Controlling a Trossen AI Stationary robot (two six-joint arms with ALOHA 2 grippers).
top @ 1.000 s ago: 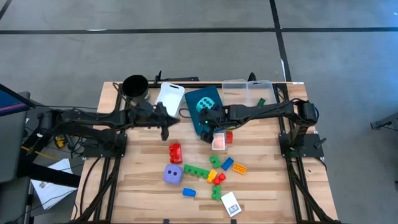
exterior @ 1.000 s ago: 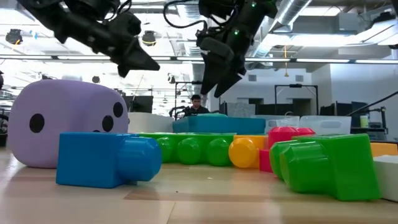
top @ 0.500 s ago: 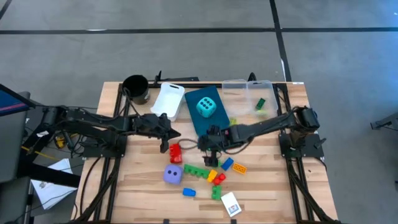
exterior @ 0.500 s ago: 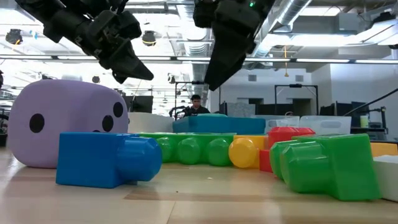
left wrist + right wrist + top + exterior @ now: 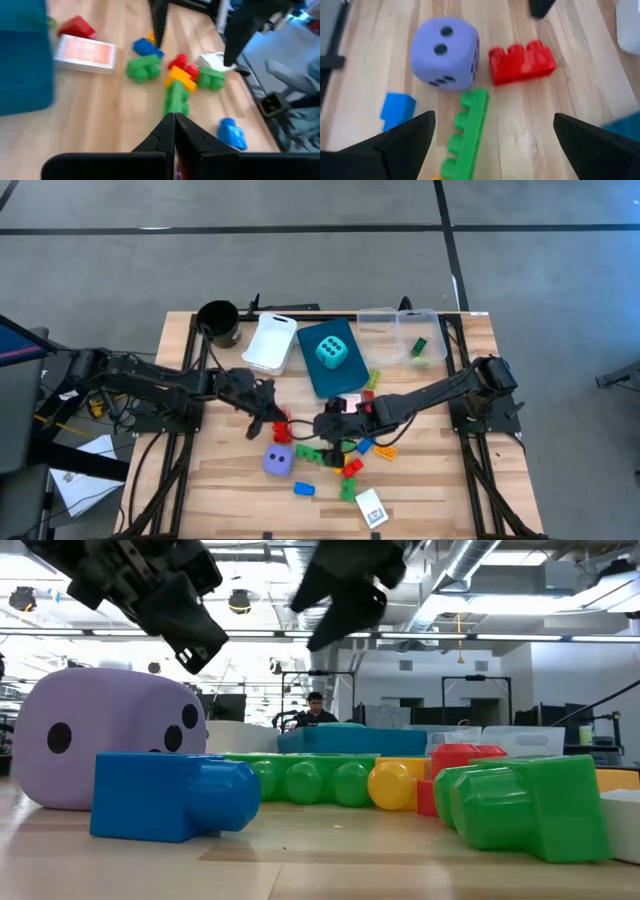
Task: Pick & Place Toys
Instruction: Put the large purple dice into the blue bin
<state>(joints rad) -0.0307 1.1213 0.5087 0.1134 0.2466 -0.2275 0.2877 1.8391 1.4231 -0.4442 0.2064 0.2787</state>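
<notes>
Bins line the table's twelve o'clock edge: a black round cup (image 5: pixel 218 321) at eleven, a white bin (image 5: pixel 270 343) beside it, a blue bin (image 5: pixel 331 370) holding the cyan die (image 5: pixel 332 352), and a clear bin (image 5: pixel 408 338) at one o'clock with a small green brick (image 5: pixel 419 347) inside. Whether the cup or white bin holds anything cannot be told. Loose toys lie around the centre and toward six o'clock: the purple die (image 5: pixel 278 460), a red brick (image 5: pixel 281 427), a long green brick (image 5: pixel 464 135), a blue brick (image 5: pixel 303 489) and a card (image 5: pixel 371 506). The left gripper (image 5: pixel 268 418), fingers pressed together and empty, hangs just beside the red brick. The right gripper (image 5: pixel 492 131), fingers spread wide and holding nothing, hovers over the long green brick.
</notes>
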